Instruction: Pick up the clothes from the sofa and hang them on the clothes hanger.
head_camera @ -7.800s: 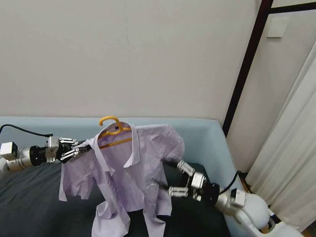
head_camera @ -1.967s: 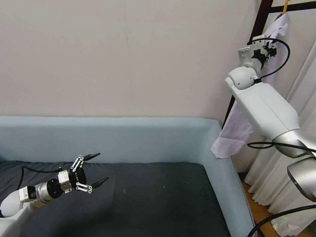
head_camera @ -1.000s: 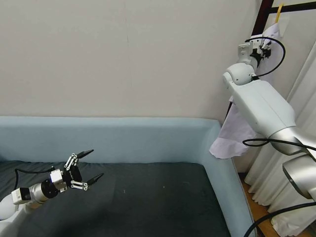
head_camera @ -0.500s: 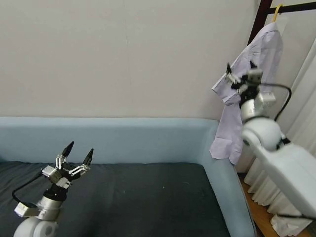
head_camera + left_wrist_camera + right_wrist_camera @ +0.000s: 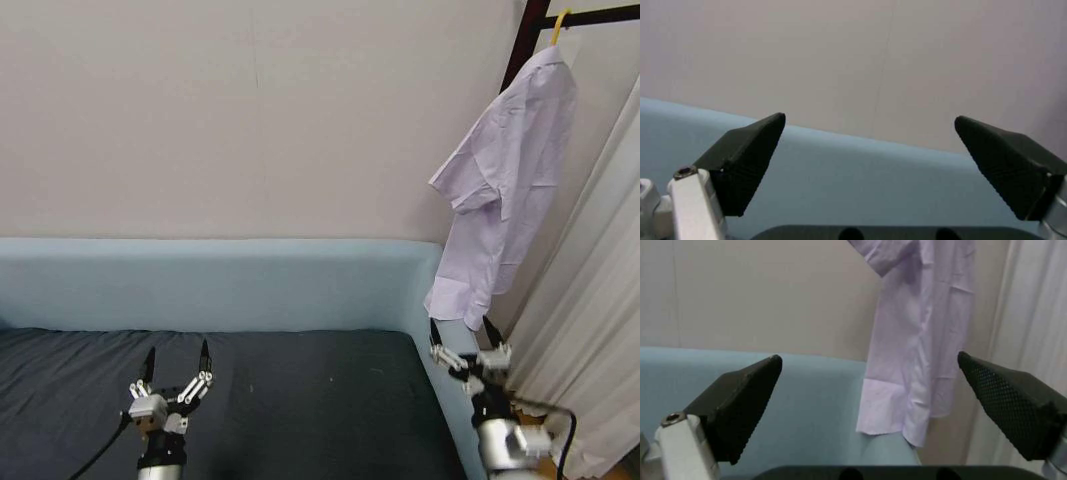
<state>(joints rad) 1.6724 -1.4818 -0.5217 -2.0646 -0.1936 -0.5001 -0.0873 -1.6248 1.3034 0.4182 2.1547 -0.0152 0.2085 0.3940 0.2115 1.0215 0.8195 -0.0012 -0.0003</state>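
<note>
The shirt point(image 5: 505, 190) hangs on a yellow hanger point(image 5: 560, 22) from the dark rail point(image 5: 530, 30), beside the sofa point(image 5: 250, 275). It looks light, soft and limp, so the collar or hanger seems the best hold. The left gripper point(image 5: 177, 352) and right gripper point(image 5: 460, 335) are spread wide and empty, low by the sofa.

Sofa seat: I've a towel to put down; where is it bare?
The seat cushion is bare up to the right armrest, except where the open left gripper stands near its front. Crowded: beyond that armrest, the hanging shirt and open right gripper.
</note>
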